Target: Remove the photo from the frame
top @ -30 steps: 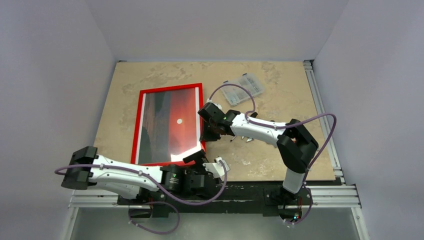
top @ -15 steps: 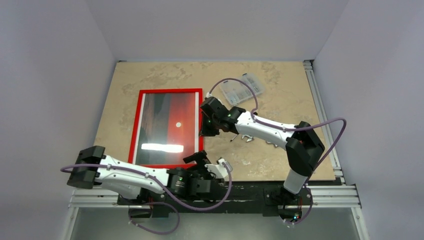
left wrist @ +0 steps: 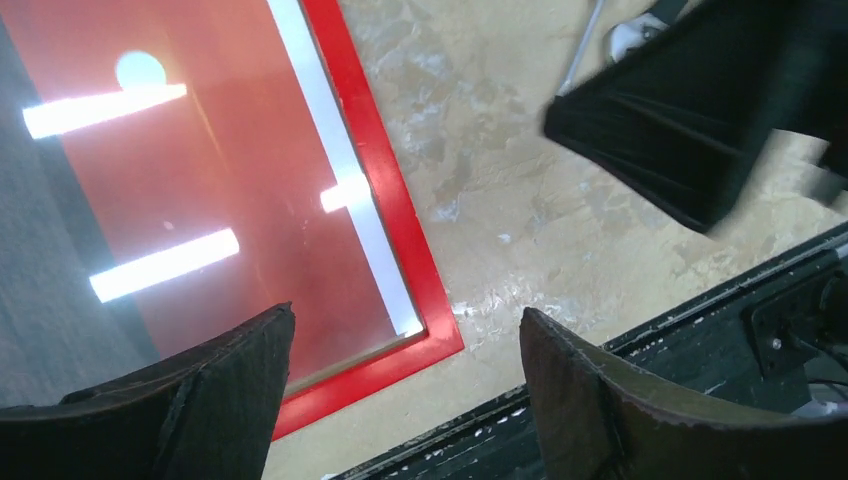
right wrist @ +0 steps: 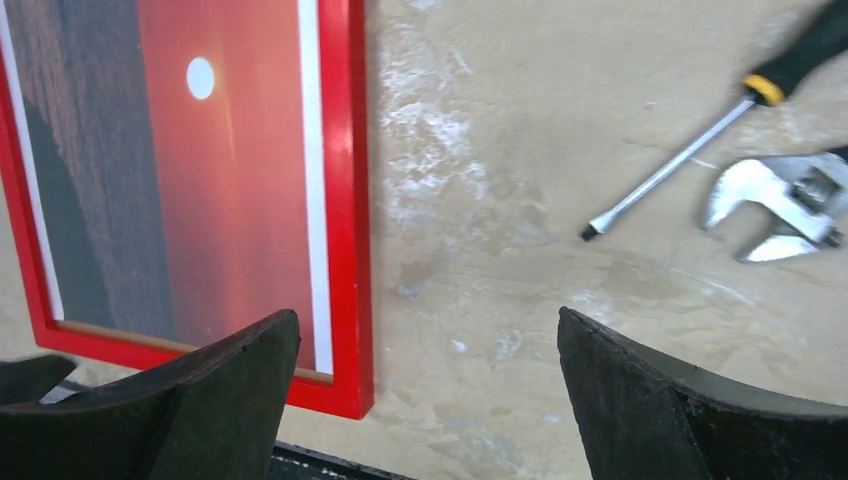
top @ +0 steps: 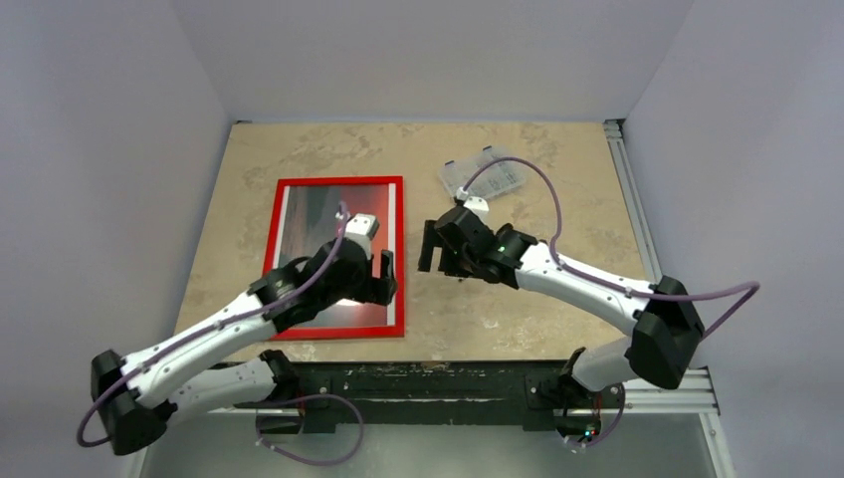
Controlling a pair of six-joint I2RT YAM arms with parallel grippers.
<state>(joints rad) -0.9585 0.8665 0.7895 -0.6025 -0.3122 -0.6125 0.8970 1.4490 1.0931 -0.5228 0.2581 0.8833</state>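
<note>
A beige marbled table (top: 299, 149) stands between plain pale walls. The left gripper (left wrist: 405, 320) hangs with its jaws spread wide and nothing in them, over the right side of the frame (left wrist: 385, 200), towards its near right corner. The right gripper (right wrist: 428, 322) is also spread wide and empty, above bare table just right of the frame's right edge. The photo (top: 309, 224) lies inside the frame, flat on the table's left half (bright glare streaks cross the print). Further right lie a screwdriver (right wrist: 700, 140) and a wrench (right wrist: 785, 205), close together. A clear plastic box (top: 483, 177) sits farther back.
</note>
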